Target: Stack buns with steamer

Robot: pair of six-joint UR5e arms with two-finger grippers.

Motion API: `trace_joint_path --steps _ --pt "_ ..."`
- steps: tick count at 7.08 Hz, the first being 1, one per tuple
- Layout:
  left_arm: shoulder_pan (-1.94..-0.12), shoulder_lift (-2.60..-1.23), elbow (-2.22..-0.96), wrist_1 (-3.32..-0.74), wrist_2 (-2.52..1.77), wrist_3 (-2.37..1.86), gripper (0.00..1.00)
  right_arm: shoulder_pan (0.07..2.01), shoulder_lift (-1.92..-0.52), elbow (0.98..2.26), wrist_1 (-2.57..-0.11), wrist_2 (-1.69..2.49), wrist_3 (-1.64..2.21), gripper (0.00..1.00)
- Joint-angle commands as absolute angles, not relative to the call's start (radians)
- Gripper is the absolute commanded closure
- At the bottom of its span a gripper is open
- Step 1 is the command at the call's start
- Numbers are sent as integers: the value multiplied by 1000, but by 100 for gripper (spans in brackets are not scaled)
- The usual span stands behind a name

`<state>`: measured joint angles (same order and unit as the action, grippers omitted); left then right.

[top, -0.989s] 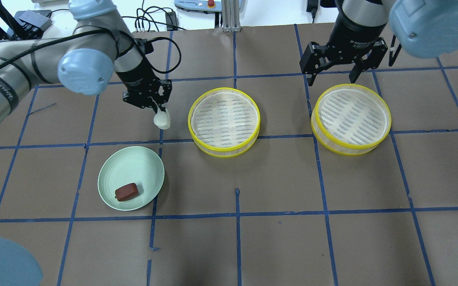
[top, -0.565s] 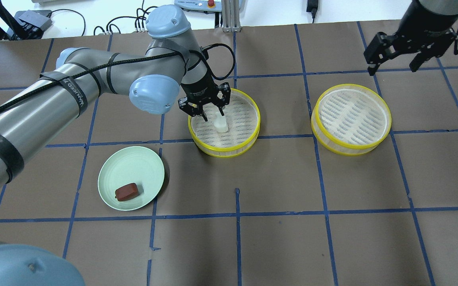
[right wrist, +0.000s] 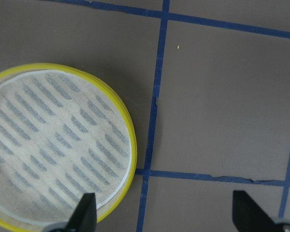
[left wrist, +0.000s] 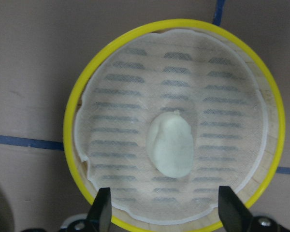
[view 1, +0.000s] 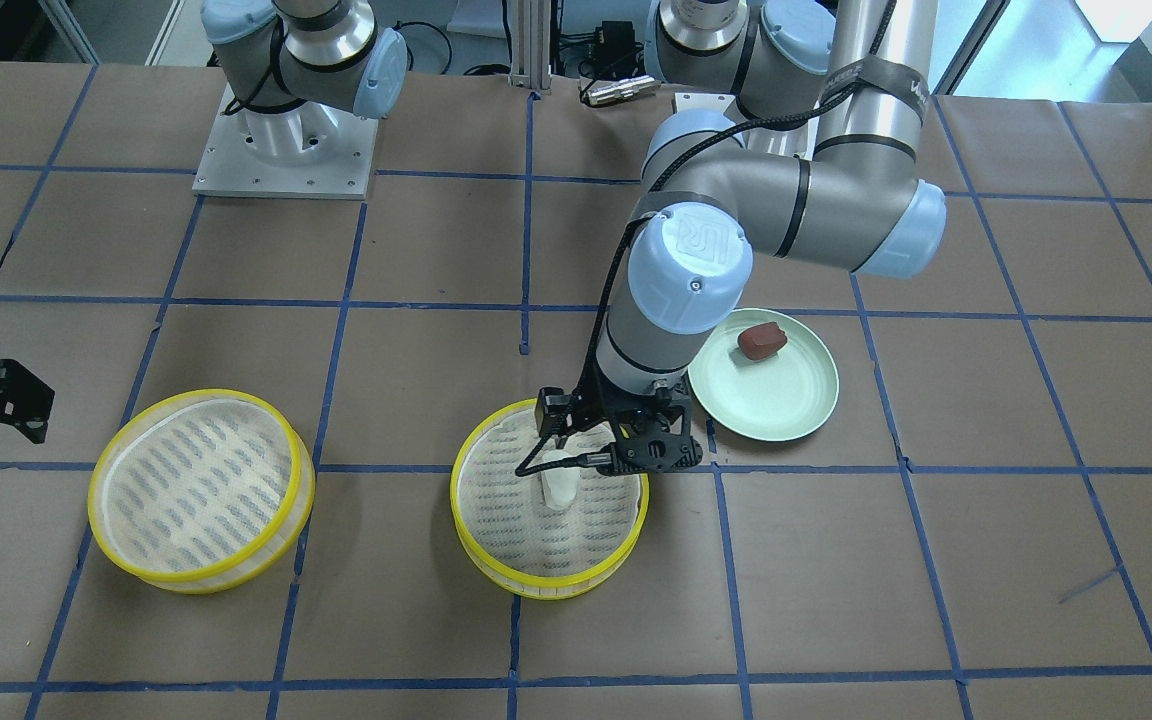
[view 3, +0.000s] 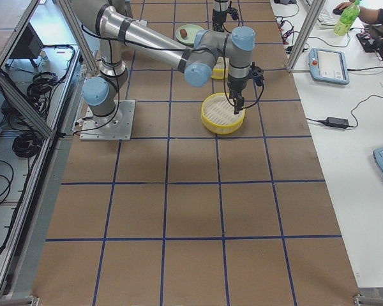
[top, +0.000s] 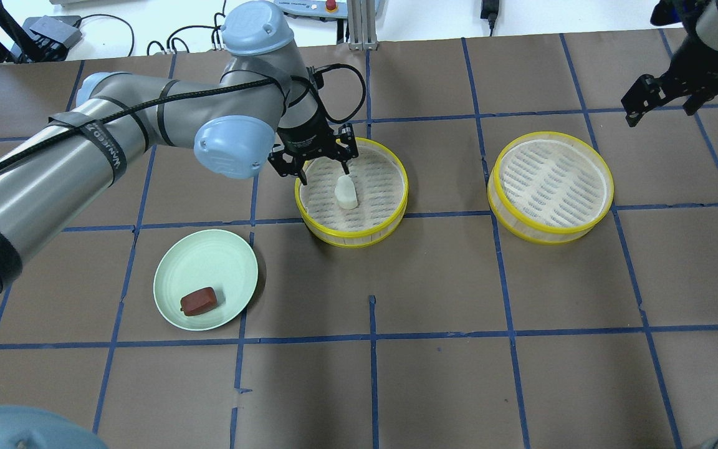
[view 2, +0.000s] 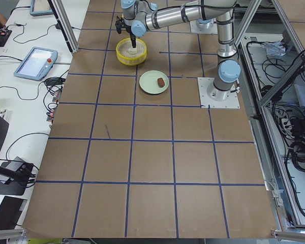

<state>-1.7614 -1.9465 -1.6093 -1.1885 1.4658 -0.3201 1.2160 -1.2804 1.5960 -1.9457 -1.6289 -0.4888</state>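
Observation:
The white bun (top: 346,191) lies on the mesh floor of the middle steamer tray (top: 404,187); it also shows in the front view (view 1: 560,487) and the left wrist view (left wrist: 171,145). My left gripper (top: 323,173) hangs open just above it, and holds nothing. The reddish-brown bun (top: 198,301) lies on the pale green plate (top: 209,262). The second steamer tray (top: 610,193) stands empty to the right. My right gripper (top: 659,112) is open and empty, beyond that tray's far right side.
The brown table has a grid of blue tape. The plate (view 1: 776,410) lies close to the middle tray (view 1: 456,500), on the near side of my left forearm. Cables and a pendant lie beyond the far table edge.
My left gripper carried the white bun from left of the middle tray into it, let go and opened. My right gripper moved away to the right of the second tray.

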Motion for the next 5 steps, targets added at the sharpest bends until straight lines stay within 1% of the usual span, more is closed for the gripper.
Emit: trace_joint_path --steps 1,2,3,4,5 --pt "-1646 -1854 -1719 -1298 1520 -96 11 1212 -1159 1615 -2043 -1623 -494 1" --pt "-1626 -1821 -1803 -1299 1590 -63 12 1212 -1100 1621 -2063 -1620 -473 1" --pt "-1605 -1792 -1904 -1293 1661 -2 12 1215 -1089 1649 -2063 -1555 -409 2" --pt "-1573 -1772 -1961 -1289 1663 50 13 1216 -1091 1658 -2063 -1539 -381 3" --pt "-1530 -1772 -1998 -1289 1667 86 13 1216 -1088 1669 -2063 -1551 -394 16"
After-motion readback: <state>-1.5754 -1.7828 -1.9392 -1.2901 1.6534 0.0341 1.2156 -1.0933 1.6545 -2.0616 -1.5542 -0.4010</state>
